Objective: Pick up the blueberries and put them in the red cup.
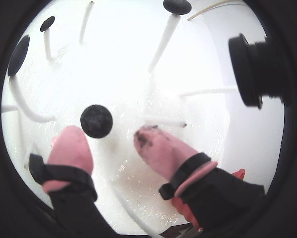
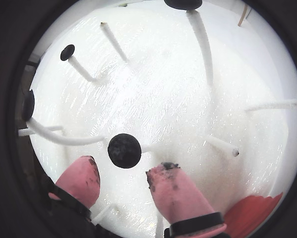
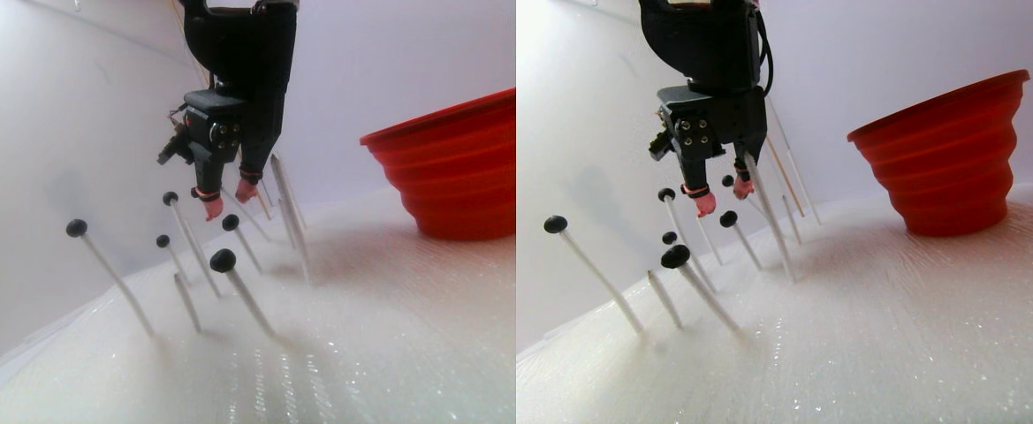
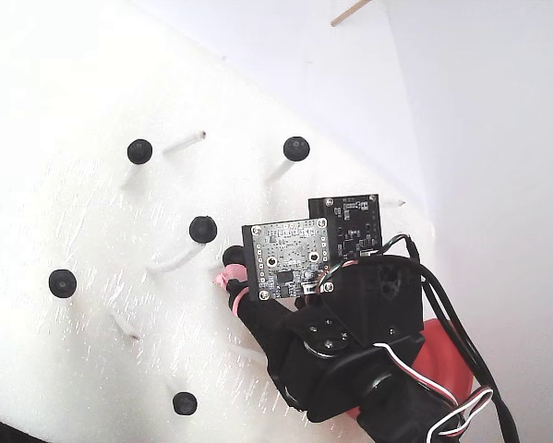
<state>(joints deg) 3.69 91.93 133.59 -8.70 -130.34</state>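
The gripper (image 2: 123, 174) is held open, its pink fingertips (image 1: 71, 144) either side of one berry (image 1: 96, 121) on its white stick, nothing gripped. More stick-mounted berries (image 4: 139, 151) are seen around; the cup (image 3: 454, 168) is set well apart.

No text, label, brand or number can be read on anything in these views.

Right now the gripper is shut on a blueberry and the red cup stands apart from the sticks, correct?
Not quite: in a wrist view the gripper is open, its pink fingers either side of the blueberry, not gripping it. The red cup does stand apart.
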